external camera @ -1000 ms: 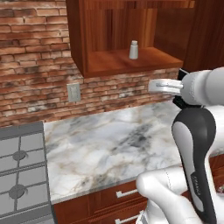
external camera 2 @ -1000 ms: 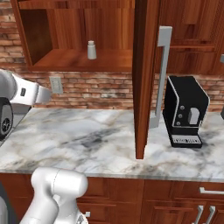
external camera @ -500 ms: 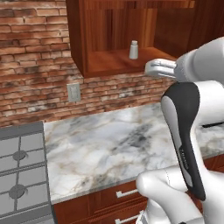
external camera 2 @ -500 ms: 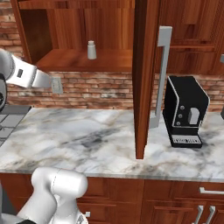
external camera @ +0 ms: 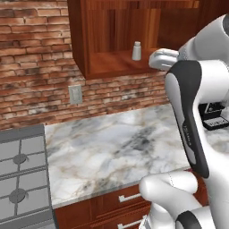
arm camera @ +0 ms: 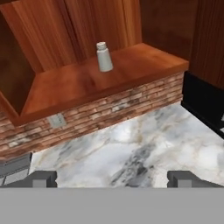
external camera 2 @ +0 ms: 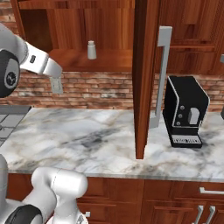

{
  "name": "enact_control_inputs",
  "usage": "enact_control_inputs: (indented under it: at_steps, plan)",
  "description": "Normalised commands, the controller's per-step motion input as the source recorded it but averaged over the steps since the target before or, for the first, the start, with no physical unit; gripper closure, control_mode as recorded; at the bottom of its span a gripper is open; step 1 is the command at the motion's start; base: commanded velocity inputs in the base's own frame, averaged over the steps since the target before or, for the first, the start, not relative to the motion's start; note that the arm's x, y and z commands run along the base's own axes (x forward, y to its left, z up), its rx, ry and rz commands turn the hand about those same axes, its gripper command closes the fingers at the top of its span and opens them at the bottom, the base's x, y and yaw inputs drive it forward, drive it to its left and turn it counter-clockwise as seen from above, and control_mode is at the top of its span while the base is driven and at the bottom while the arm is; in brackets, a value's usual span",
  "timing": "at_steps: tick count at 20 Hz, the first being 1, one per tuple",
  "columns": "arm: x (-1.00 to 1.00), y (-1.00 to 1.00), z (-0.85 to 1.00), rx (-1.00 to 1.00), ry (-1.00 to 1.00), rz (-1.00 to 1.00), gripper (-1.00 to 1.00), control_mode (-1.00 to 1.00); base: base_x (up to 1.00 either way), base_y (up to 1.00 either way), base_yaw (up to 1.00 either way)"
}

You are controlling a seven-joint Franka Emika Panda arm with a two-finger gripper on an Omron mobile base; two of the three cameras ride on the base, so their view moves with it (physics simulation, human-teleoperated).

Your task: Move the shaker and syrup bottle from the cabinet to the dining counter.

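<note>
Shaker (arm camera: 103, 57) stands upright on the open cabinet's (external camera: 112, 67) bottom shelf, upper centre of the hand view (small, pale, alone there). Hand (arm camera: 112, 178) spread wide, fingertips (arm camera: 41, 178) at the bottom corners, holding nothing, well short of the shaker. Marble counter (external camera 2: 87, 140) below; black coffee machine (external camera 2: 186, 111) at right.

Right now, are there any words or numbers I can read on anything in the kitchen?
None can be read.
The shaker on the cabinet shelf is plain, with no label.
The black coffee machine has small light marks on its front, too blurred to read.
The wall outlet bears no writing.
</note>
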Motion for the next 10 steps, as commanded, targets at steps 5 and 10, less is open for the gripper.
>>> enact_control_inputs:
  at_steps: [5,10]
  plan:
    - [0.46,-0.11,-0.02,-0.06,0.06,0.0,-1.0,-1.0,0.0,0.0,0.0]
    - [0.49,-0.1,-0.16,-0.08,0.0,0.02,-1.0,-1.0,0.0,0.0,0.0]
